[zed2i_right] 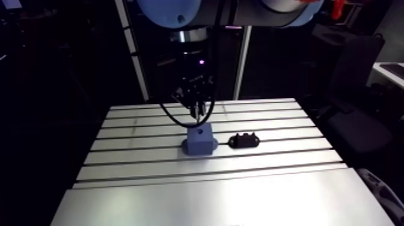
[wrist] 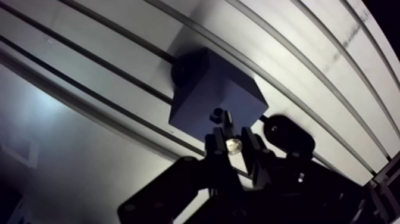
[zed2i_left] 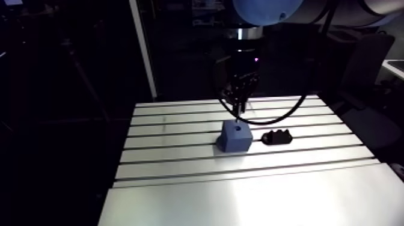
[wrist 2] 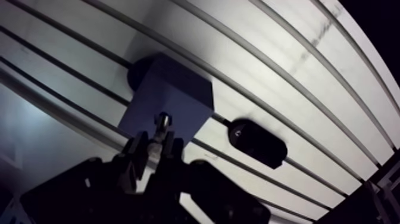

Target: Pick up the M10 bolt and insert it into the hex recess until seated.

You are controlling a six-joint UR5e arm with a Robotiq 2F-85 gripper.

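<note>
Slotted table (zed2i_left: 240, 198) is seen nearest, smooth up front, grooved farther back. Blue block (zed2i_left: 235, 139) is parked mid-table, with a black holder (zed2i_left: 277, 137) close by on its right. M10 bolt (wrist: 233, 145) is pinched in the gripper (zed2i_left: 239, 99), held over the block's recess (zed2i_left: 238, 127). Looks like the insertion step, so a straight, lined-up drop is probably needed next.

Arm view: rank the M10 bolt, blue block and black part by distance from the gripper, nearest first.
1. M10 bolt: clamped between the fingers of the gripper.
2. blue block: on the table just below the bolt's tip, with the hole in its top facing up.
3. black part: on the table beside the block, apart from it.
</note>
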